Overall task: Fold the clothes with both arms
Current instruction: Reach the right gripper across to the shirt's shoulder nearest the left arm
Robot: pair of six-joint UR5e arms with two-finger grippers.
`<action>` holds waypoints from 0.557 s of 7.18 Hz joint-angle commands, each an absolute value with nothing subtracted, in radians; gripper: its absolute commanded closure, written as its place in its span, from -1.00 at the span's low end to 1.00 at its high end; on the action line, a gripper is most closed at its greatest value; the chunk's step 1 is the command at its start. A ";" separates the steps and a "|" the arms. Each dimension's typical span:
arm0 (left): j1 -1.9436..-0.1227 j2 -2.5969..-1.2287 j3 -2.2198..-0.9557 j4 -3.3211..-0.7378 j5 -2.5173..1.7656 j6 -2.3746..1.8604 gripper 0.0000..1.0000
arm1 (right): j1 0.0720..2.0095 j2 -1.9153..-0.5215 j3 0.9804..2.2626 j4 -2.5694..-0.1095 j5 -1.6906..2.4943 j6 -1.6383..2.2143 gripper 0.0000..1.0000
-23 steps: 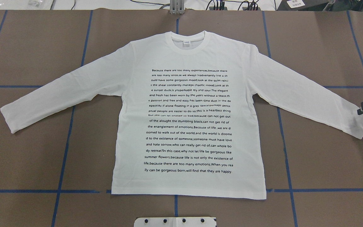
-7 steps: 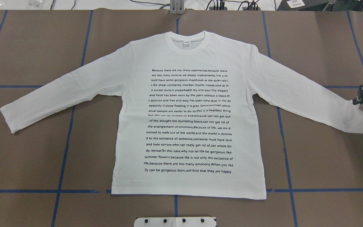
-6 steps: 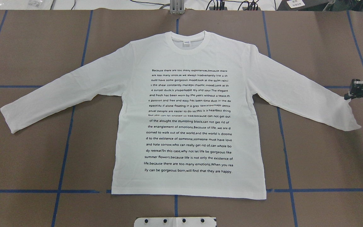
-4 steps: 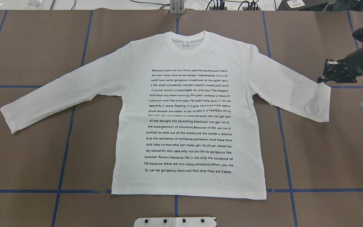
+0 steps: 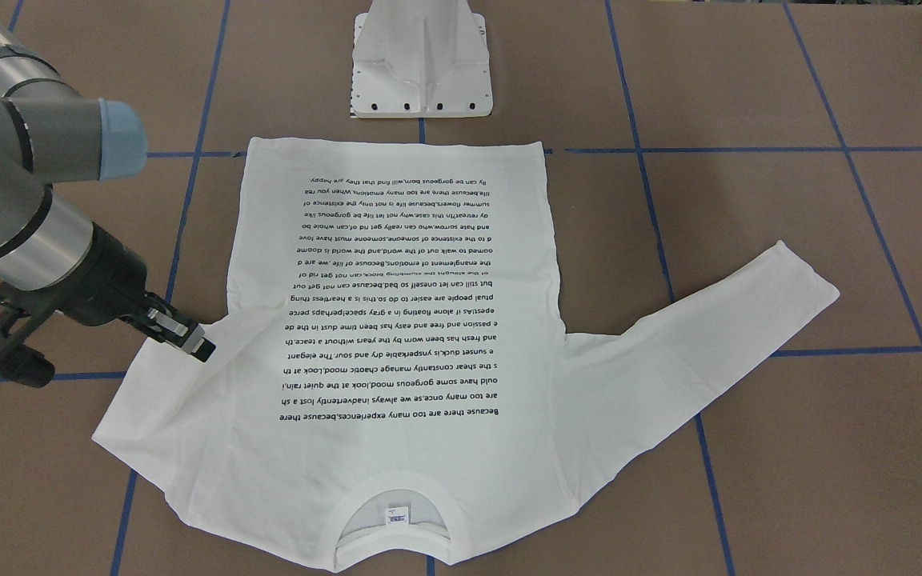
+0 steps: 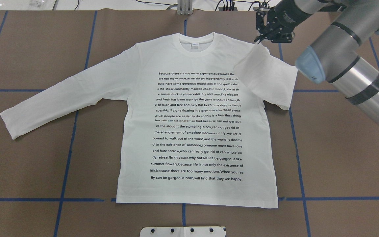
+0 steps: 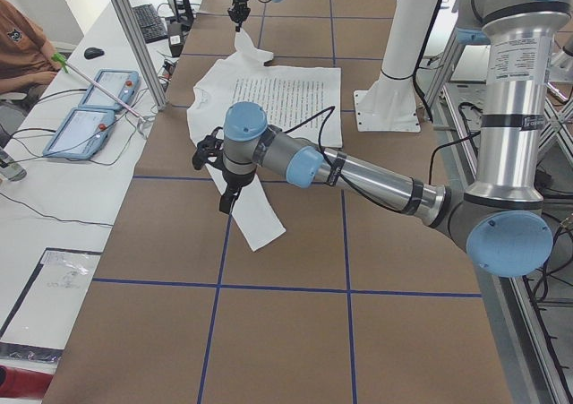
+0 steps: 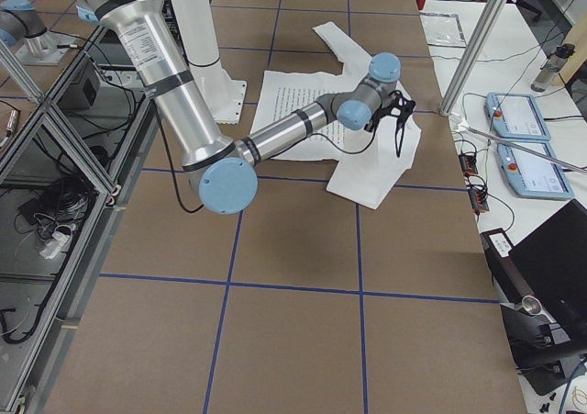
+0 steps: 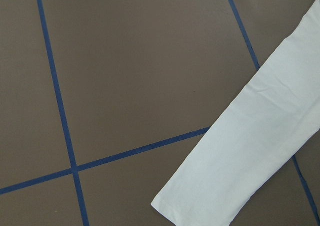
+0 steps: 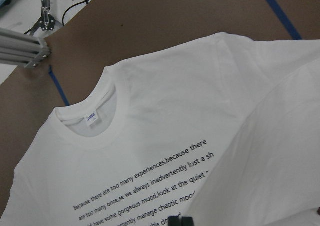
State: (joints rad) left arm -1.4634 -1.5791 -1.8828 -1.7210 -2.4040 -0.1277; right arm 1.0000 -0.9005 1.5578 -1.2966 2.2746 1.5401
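We see the T-shirt (image 6: 196, 108) lying flat and print-up in the middle of the brown counter (image 6: 341, 158). Its collar (image 6: 196, 44) points toward the far edge, and its hem (image 6: 196, 203) covers a stretch of a blue tape line (image 6: 38, 199), close to the white base plate (image 6: 183, 231). The right arm (image 6: 350, 65) reaches in over the far right part of the counter. The right jaws are closed on the cuff corner of the right-hand sleeve (image 6: 268, 75) and hold it off the counter above the shoulder. The sleeve doubles back over itself there, and its free edge hides the ends of the top lines of print. To the right of the body panel, bare counter lies open. The other sleeve (image 6: 61, 98) lies flat and stretched out to the left, its cuff edge (image 9: 200, 206) straight and touching nothing else. The left arm (image 7: 376, 176) hangs above the counter near that cuff; the left jaws are wide open.
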 commanded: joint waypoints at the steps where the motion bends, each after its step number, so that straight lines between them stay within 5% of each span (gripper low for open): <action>1: -1.463 -1.580 -1.882 -1.721 -2.407 -0.129 -0.99 | 0.806 -0.764 1.546 -1.321 2.077 1.562 1.00; 4: -1.463 -1.580 -1.882 -1.721 -2.407 -0.129 -0.99 | 0.600 -0.558 1.314 -1.275 1.873 1.584 1.00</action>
State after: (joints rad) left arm -1.4635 -1.5800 -1.8807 -1.7211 -2.4068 -0.1282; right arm 0.6616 -0.6654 1.4470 -1.3025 1.9330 1.5715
